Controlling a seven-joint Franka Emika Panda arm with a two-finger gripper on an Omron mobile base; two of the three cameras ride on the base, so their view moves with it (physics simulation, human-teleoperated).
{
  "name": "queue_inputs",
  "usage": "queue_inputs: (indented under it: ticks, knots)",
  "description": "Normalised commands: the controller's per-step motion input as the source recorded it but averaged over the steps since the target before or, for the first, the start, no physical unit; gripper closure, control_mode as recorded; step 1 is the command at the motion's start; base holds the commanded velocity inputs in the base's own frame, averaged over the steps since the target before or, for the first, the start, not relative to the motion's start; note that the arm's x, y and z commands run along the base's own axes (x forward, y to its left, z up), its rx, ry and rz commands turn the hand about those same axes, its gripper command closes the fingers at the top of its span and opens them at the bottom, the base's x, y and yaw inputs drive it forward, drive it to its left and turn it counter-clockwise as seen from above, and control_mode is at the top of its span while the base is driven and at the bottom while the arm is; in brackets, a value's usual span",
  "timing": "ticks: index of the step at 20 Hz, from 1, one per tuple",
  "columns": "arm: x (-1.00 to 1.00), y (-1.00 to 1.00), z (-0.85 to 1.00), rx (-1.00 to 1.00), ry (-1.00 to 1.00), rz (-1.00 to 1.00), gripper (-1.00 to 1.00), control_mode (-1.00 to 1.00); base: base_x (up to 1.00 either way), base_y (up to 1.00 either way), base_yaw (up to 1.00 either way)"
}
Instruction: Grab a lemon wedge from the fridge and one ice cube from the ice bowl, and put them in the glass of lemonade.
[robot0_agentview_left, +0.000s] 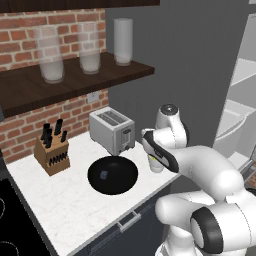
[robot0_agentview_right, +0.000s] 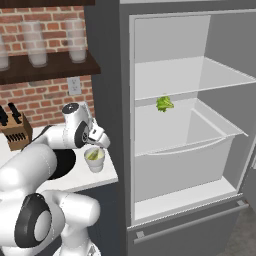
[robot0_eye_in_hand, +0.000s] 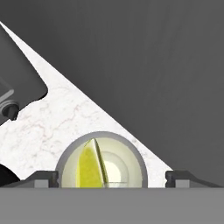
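The glass of lemonade (robot0_eye_in_hand: 103, 164), a short off-white cup, stands on the counter's right end next to the fridge (robot0_agentview_right: 180, 125). The yellow lemon wedge (robot0_eye_in_hand: 89, 166) stands on edge in its pale liquid. A pale squarish shape lies beside the wedge, and I cannot tell whether it is the ice cube. My gripper (robot0_eye_in_hand: 112, 177) hangs just above the cup (robot0_agentview_left: 157, 166), open, its fingertips (robot0_eye_in_hand: 46, 177) spread wider than the rim and holding nothing. From the right base view the gripper (robot0_agentview_right: 98, 144) is over the cup (robot0_agentview_right: 95, 159). The black ice bowl (robot0_agentview_left: 112, 175) sits left of the cup.
A steel toaster (robot0_agentview_left: 112, 130) stands behind the bowl, and a knife block (robot0_agentview_left: 51, 152) sits further left. Tall clear glasses (robot0_agentview_left: 90, 50) line the wooden shelf above. The fridge is open, with a green leafy piece (robot0_agentview_right: 164, 103) on its shelf. The counter edge (robot0_agentview_right: 112, 175) is close to the cup.
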Motion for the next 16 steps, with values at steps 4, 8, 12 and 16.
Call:
queue_inputs:
  ticks: [4,8,12,16]
  knots:
    - [-0.04,0.00,0.00,0.00,0.00,0.00,-1.00,-1.00,0.00,0.00,0.00]
    - [-0.25,0.00,0.00,0.00,0.00,0.00,-1.00,-1.00,0.00,0.00,0.00]
    - [-0.48,0.00,0.00,0.00,0.00,0.00,-1.00,-1.00,0.00,0.00,0.00]
    - [-0.25,0.01,0.00,0.00,0.00,0.00,-1.00,-1.00,0.00,0.00,0.00]
